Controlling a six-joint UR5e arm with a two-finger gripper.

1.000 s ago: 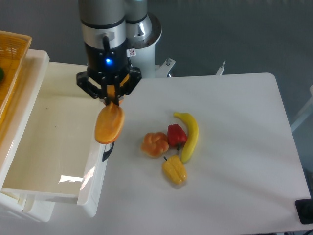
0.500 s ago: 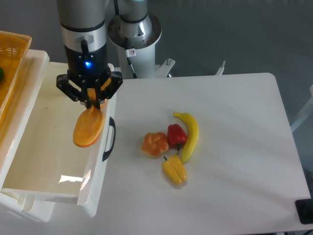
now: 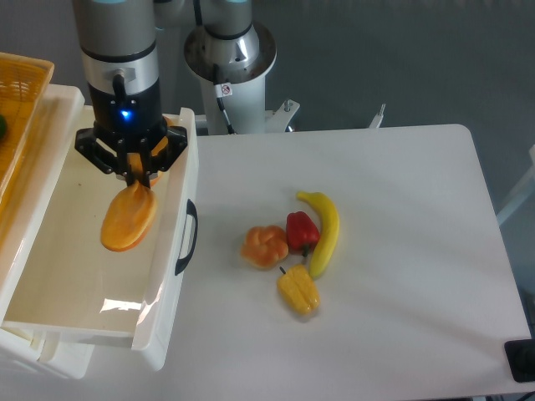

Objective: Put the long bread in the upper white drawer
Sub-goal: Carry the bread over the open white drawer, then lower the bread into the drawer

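The long bread (image 3: pixel 129 220) is an orange-tan loaf held roughly level, front to back, in my gripper (image 3: pixel 138 174), which is shut on its middle. It hangs over the inside of the upper white drawer (image 3: pixel 58 292), near the drawer's right wall and clear of the floor. The drawer stands pulled open at the left of the table, its black curved handle (image 3: pixel 190 237) on the front panel facing right. The fingertips are partly hidden behind the loaf.
On the table to the right lie a round orange bun (image 3: pixel 265 246), a red pepper (image 3: pixel 302 230), a yellow banana (image 3: pixel 324 230) and a yellow pepper (image 3: pixel 299 289). A yellow woven basket (image 3: pixel 17 117) sits at the far left behind the drawer.
The gripper has carried the long bread leftward, from above the drawer's front panel and handle to over the drawer's interior. The items on the table have not moved.
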